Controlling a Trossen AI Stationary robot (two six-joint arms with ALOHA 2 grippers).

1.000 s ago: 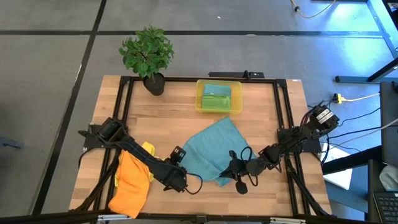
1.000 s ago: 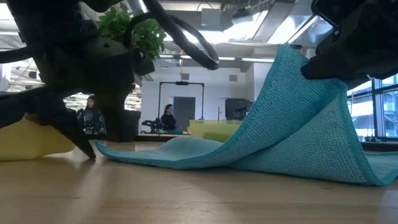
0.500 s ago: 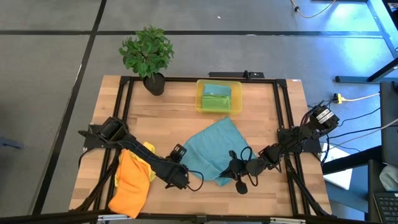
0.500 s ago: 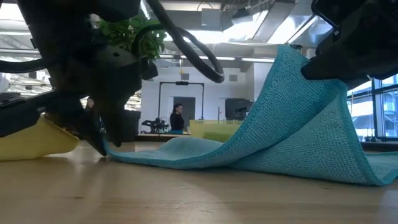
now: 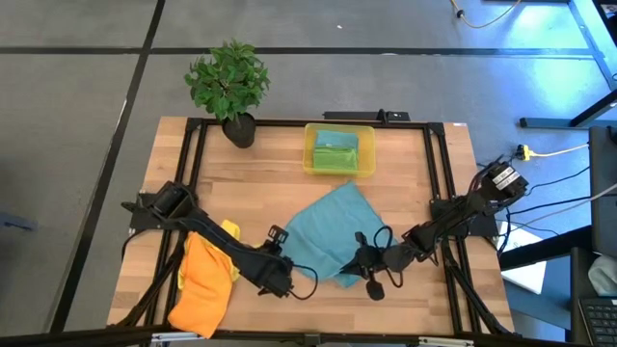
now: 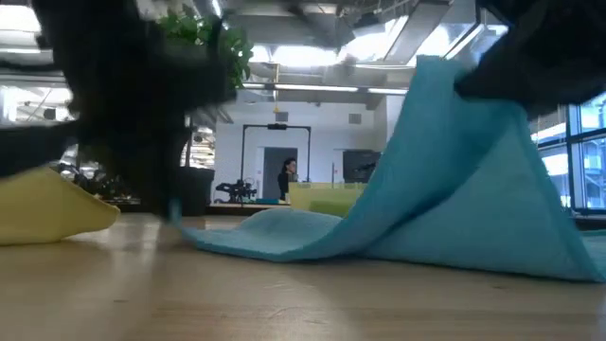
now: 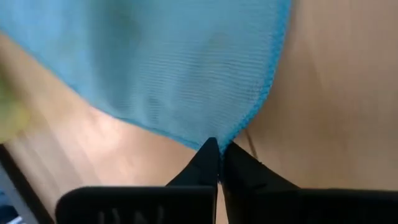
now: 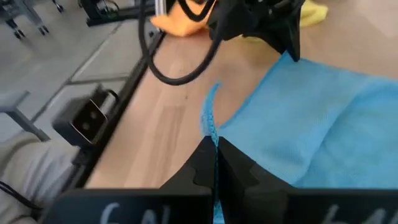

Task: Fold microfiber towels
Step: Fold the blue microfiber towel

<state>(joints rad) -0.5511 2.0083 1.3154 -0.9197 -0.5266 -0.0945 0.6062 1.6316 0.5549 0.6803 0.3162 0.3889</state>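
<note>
Teal towel (image 5: pixel 331 234) lies near the table's (image 5: pixel 405 183) middle, the left gripper (image 5: pixel 282 281) pinched shut on its near-left corner and the right gripper (image 5: pixel 364 267) clamped on its raised near-right corner, likely so both can carry that edge over for a fold.

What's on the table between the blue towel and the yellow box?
Nothing. In the high view, only bare wooden table lies between the teal towel and the yellow bin.
</note>
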